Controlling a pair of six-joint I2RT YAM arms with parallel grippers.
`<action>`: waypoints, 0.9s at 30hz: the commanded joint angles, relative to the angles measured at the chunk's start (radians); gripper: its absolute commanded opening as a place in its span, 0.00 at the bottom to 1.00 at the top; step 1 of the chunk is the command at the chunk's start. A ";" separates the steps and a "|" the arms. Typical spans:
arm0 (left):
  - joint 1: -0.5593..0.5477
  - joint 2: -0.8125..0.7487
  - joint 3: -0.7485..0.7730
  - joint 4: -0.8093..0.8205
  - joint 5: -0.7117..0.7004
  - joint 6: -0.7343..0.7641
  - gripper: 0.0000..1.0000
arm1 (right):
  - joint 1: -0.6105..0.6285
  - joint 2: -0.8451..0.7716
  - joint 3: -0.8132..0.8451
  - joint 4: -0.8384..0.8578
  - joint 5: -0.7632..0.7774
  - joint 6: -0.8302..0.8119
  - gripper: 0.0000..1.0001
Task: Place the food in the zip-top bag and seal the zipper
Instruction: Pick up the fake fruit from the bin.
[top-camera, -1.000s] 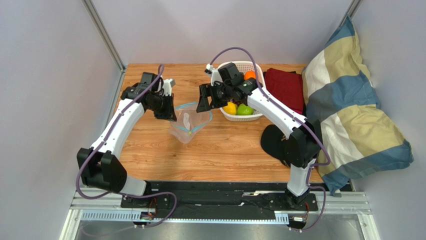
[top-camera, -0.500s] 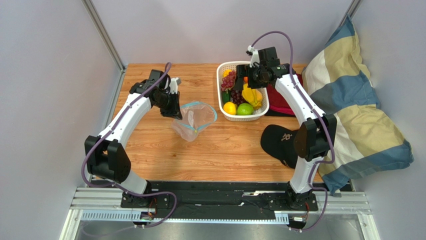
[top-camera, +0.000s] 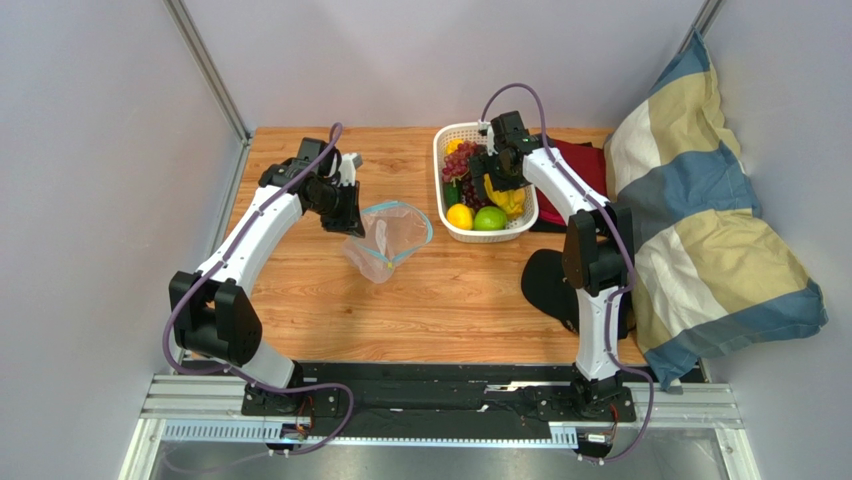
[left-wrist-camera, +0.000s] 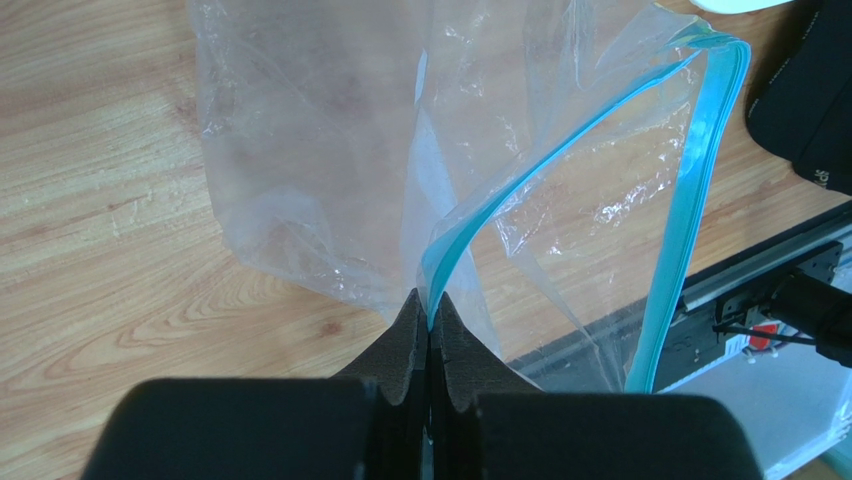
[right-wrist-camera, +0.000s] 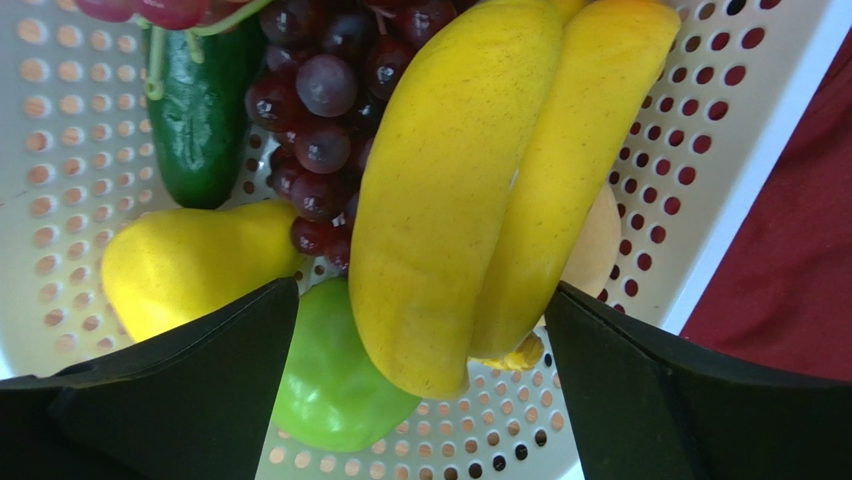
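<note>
Two containers on one wooden counter (top-camera: 300, 300). Biggest item is the blue-and-cream pillow (top-camera: 700, 230), propped at the counter's right edge. Next to it a red cloth (top-camera: 580, 170) lies at the far right, just beside the basket, and a black cap (top-camera: 545, 285) lies nearer the arm bases.

White perforated basket (top-camera: 438, 190) (right-wrist-camera: 60, 120) sits at the far edge, right of centre. All the food in view is in it: yellow banana bunch (top-camera: 505, 195) (right-wrist-camera: 480, 180) on top, dark purple grape cluster (top-camera: 460, 158) (right-wrist-camera: 320, 120) touching the bananas' left side, dark green cucumber (right-wrist-camera: 200, 120) beside the grapes, yellow pear-shaped fruit (top-camera: 460, 216) (right-wrist-camera: 190, 265) and green fruit (top-camera: 490, 218) (right-wrist-camera: 325, 385) at the near end, and a pale round fruit (right-wrist-camera: 595, 245) mostly hidden behind the bananas.

Zip-top bag (top-camera: 385, 240) (left-wrist-camera: 320, 130) is clear and crinkled, on the counter left of the basket and apart from it, mouth gaping in a loop. Its teal zipper (top-camera: 425, 225) (left-wrist-camera: 690, 180) rims the mouth.

Left hand (top-camera: 345, 215) (left-wrist-camera: 430, 320) is pressed together, pinching the zipper at the bag's left edge. Right hand (top-camera: 480, 175) (right-wrist-camera: 420, 300) is spread wide over the basket, one finger on each side of the banana bunch; can't tell if either finger touches it.
</note>
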 joint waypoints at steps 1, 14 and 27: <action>-0.001 -0.022 0.033 0.015 0.001 -0.001 0.00 | -0.006 -0.004 0.055 0.009 0.000 -0.016 0.96; -0.001 -0.019 0.042 0.011 0.010 0.003 0.00 | -0.052 -0.104 0.004 0.026 -0.196 -0.033 0.06; -0.001 -0.025 0.039 0.009 0.018 0.008 0.00 | -0.081 -0.286 0.009 0.031 -0.537 0.001 0.00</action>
